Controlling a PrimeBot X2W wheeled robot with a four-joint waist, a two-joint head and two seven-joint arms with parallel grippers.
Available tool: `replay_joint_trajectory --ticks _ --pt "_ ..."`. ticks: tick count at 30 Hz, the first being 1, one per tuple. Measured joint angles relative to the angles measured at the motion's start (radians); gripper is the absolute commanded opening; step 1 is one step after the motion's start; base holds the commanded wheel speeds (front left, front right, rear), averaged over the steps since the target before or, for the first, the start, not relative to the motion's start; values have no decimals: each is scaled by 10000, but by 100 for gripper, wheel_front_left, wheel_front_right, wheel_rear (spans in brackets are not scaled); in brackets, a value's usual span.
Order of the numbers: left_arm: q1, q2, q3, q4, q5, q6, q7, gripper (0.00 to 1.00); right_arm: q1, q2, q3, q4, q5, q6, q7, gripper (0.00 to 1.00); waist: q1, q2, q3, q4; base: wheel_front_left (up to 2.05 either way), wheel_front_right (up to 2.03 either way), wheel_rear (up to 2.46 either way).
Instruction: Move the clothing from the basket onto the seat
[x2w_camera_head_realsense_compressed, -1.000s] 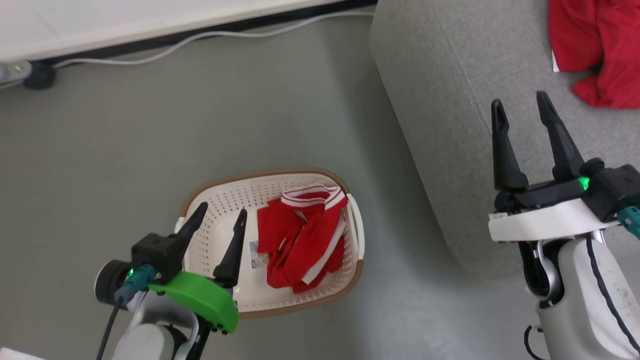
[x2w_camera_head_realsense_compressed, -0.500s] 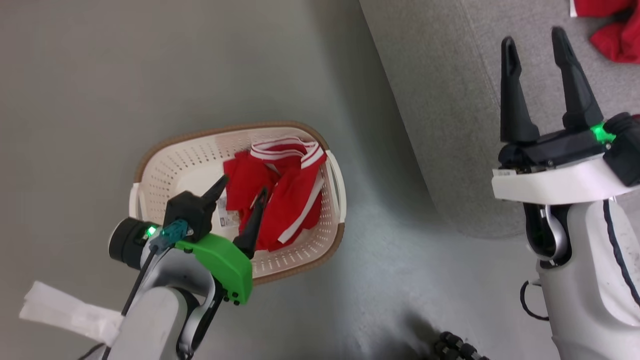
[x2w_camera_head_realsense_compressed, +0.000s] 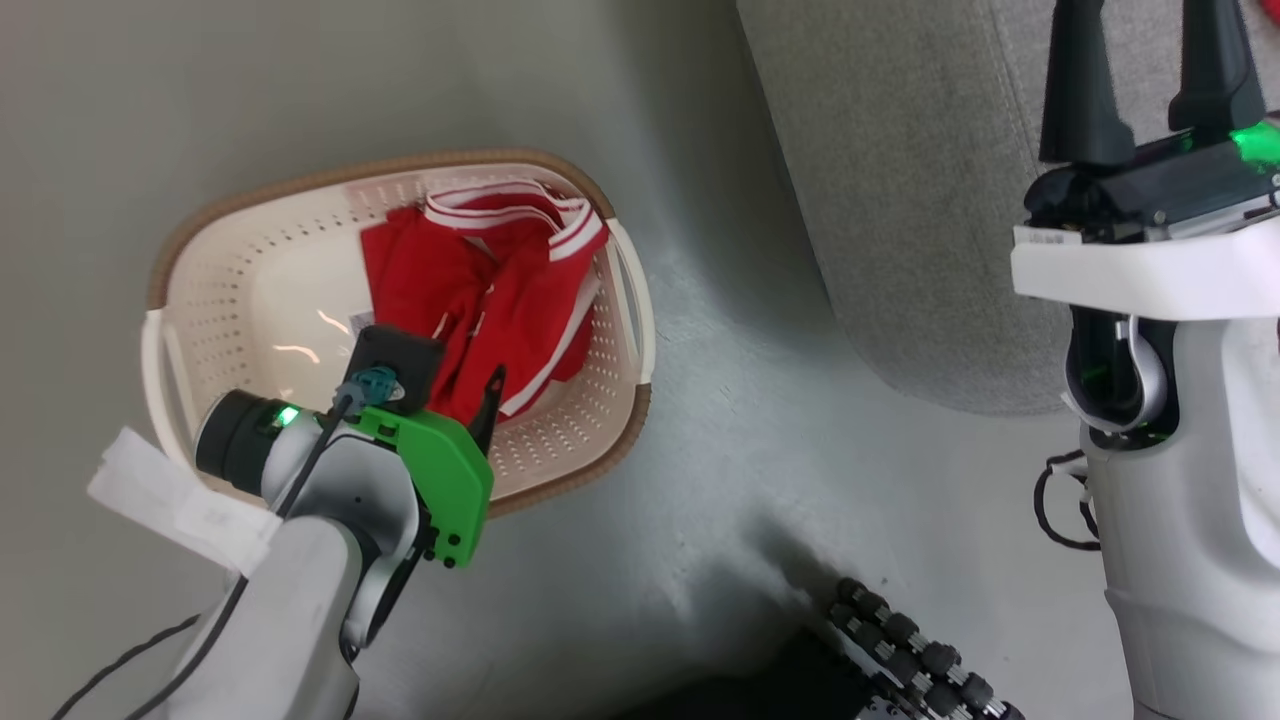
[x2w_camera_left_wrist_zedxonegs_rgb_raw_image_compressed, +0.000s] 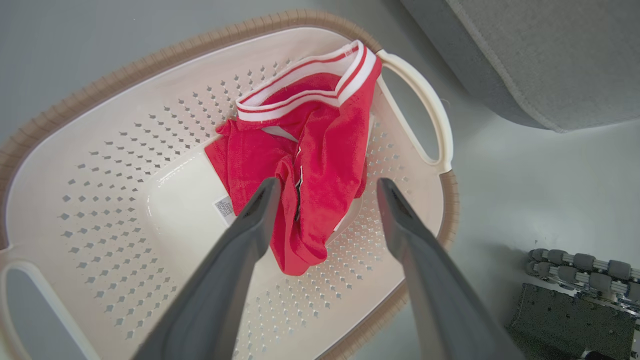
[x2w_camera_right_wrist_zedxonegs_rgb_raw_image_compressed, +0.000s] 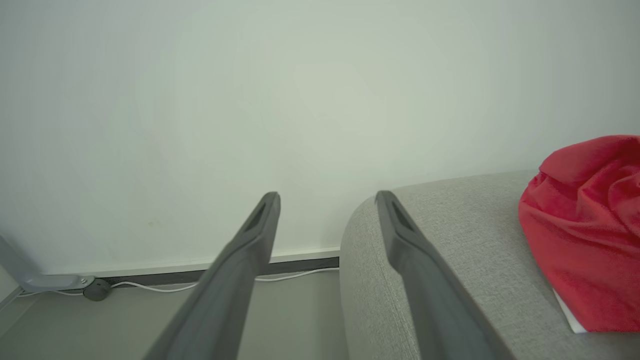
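Clothing (x2w_camera_left_wrist_zedxonegs_rgb_raw_image_compressed: 320, 150) lies in basket (x2w_camera_left_wrist_zedxonegs_rgb_raw_image_compressed: 100, 210) below wide-open, empty left pincer (x2w_camera_left_wrist_zedxonegs_rgb_raw_image_compressed: 327, 184).

1 basket (x2w_camera_head_realsense_compressed: 200, 260), 1 sofa (x2w_camera_head_realsense_compressed: 900, 150), 2 red clothing bundles (x2w_camera_left_wrist_zedxonegs_rgb_raw_image_compressed: 320, 165) (x2w_camera_right_wrist_zedxonegs_rgb_raw_image_compressed: 585, 225), 2 grippers (x2w_camera_left_wrist_zedxonegs_rgb_raw_image_compressed: 327, 182) (x2w_camera_right_wrist_zedxonegs_rgb_raw_image_compressed: 327, 196), 1 cable (x2w_camera_right_wrist_zedxonegs_rgb_raw_image_compressed: 300, 275).

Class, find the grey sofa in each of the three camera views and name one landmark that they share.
Head view: the sofa takes the upper right, beside the basket.
Left wrist view: top right corner, beyond the basket's white handle.
Right wrist view: lower right, with a red garment lying on it.
Shared landmark: the sofa's rounded edge against the grey floor.
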Motion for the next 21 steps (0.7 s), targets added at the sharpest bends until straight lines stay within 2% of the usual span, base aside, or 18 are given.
replay_joint_trajectory --ticks 7,9,21 --pt "-209 221 307 410 -71 88 755 100 -654 2 174 -102 943 -299 0 100 1 0 921 -432 0 0 0" --pt "-270 453 380 537 -69 94 1026 100 -813 4 270 -100 1271 -454 0 100 1 0 1206 -689 0 0 0" --pt "-531 894 669 686 -42 209 1601 100 -992 23 514 -52 1893 -817 0 100 1 0 1911 -1650 0 0 0"
